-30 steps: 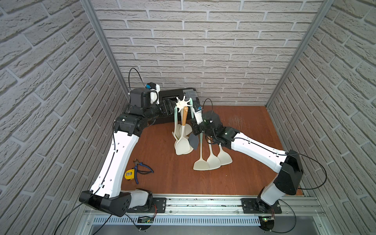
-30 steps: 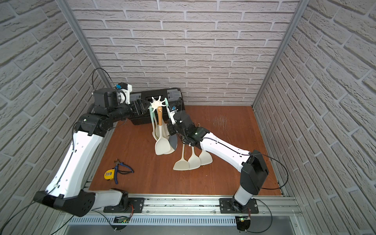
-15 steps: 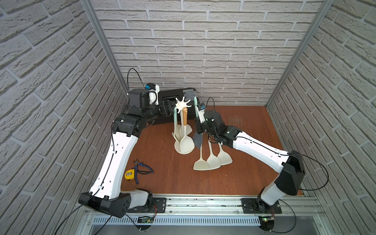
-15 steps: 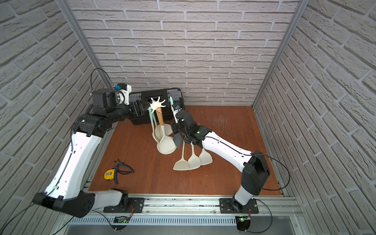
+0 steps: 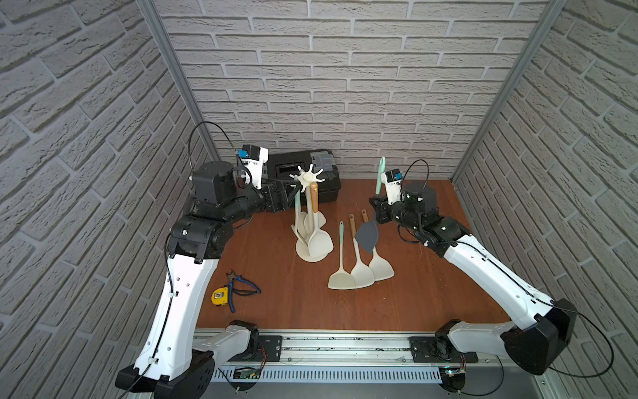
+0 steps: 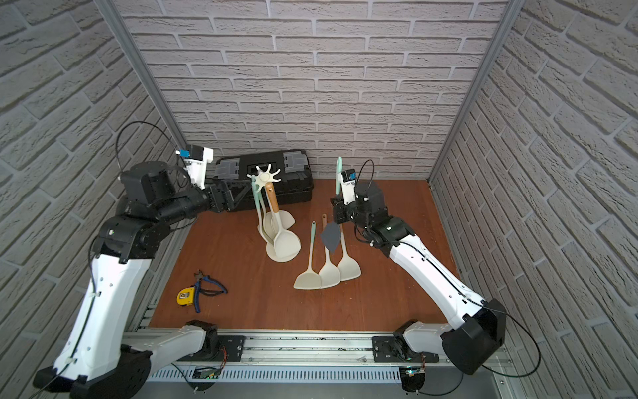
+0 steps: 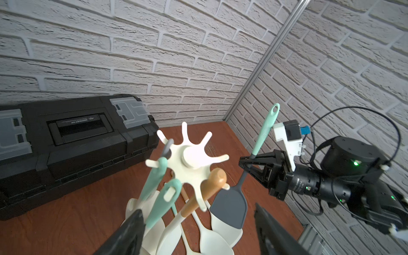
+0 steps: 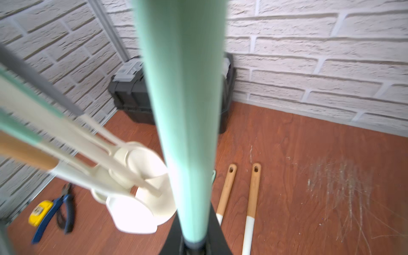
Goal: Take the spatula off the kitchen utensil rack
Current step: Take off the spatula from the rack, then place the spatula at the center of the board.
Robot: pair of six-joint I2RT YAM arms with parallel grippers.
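The cream-white kitchen utensil rack (image 5: 308,178) (image 6: 264,177) (image 7: 189,156) stands at the back middle of the table. Several cream utensils still hang from its prongs. The spatula (image 5: 367,236) (image 6: 330,236) (image 7: 229,207) (image 8: 183,110) has a mint-green handle and a dark grey blade. It hangs clear of the rack, to its right, above the table. My right gripper (image 5: 378,209) (image 6: 336,210) (image 7: 251,159) (image 8: 194,247) is shut on its neck. My left gripper (image 5: 293,193) (image 6: 241,193) (image 7: 197,212) is open just below the crown on the rack's left side, with nothing between its fingers.
A black toolbox (image 5: 300,169) sits behind the rack against the back wall. Three cream spatulas (image 5: 359,273) lie side by side under the held one. Blue pliers (image 5: 241,286) and a yellow tape measure (image 5: 220,297) lie at the front left.
My right gripper has carried the spatula off the rack and away to the right. My left gripper's fingers have spread wider beside the rack.
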